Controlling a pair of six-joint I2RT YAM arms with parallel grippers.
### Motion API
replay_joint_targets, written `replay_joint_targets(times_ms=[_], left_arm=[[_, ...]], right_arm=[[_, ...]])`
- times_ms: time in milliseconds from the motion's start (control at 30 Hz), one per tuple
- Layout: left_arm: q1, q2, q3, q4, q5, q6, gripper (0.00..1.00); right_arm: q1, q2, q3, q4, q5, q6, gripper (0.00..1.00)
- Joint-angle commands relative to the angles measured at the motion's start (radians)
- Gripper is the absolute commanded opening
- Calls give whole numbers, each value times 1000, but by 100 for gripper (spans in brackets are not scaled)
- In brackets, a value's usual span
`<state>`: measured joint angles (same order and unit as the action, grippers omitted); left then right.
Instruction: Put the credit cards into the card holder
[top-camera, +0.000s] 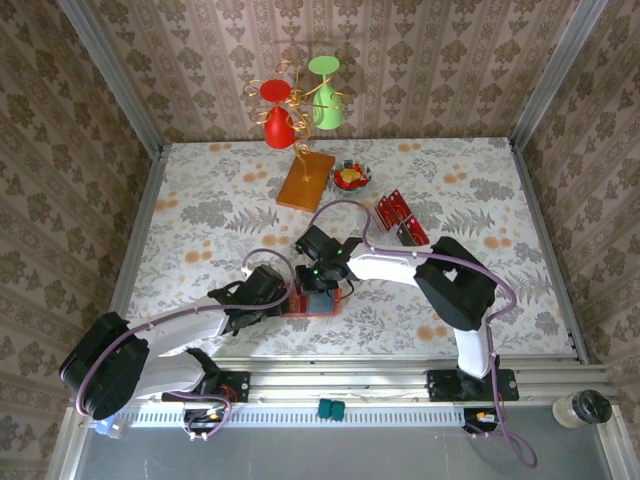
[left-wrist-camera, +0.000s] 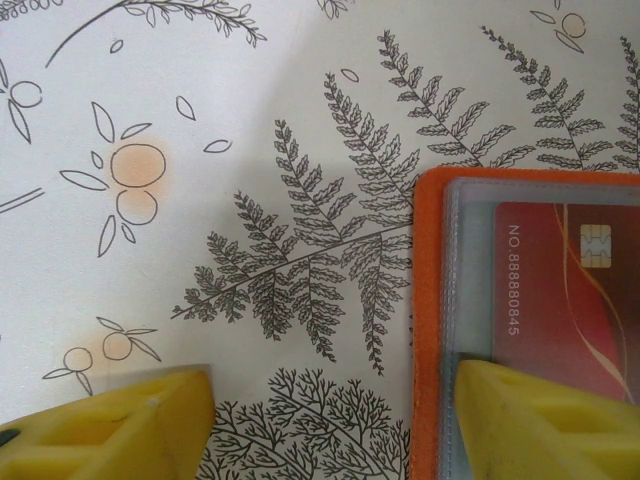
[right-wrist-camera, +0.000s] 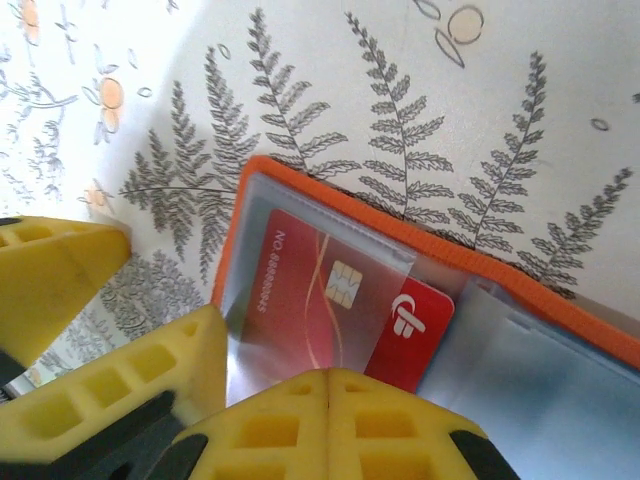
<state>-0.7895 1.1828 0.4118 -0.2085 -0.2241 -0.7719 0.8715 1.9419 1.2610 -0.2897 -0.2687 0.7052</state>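
The worktop (top-camera: 200, 220) is the biggest thing here, with a leafy cloth on it. The card holder (left-wrist-camera: 425, 300) lies open and flat on it, right under both of my end effectors.

My left end effector (left-wrist-camera: 335, 372) is spread wide. One finger presses on the holder's edge and the other sits on the cloth beside it.

My right end effector (right-wrist-camera: 330, 380) is shut tight with nothing in it. Its tips are right at the near edge of a red card (right-wrist-camera: 310, 300). That card is partly under the clear pocket, with one corner poking out.

The other credit cards (top-camera: 400, 213) lie well off, beyond the right end effector.

If I push crooked, I think the card could jam or bend. If the left finger slips, the holder could slide away.
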Motion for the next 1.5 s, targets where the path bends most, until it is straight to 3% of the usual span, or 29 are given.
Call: replay_joint_targets(times_ms=[0,667,967,1467], left_arm=[[12,23,-39,11,32,-6,67],[16,3,-24,-11,28,0,68],[116,-133,-18,-127,26,12,70],[124,22,-19,-49,99,23,69]], right_arm=[[4,-51,-27,-38,38,-18,1],[14,46,-25,-8,-6,-6,0],[16,49,-24,-2,-6,1,0],[20,55,1,-19,-13,0,0]])
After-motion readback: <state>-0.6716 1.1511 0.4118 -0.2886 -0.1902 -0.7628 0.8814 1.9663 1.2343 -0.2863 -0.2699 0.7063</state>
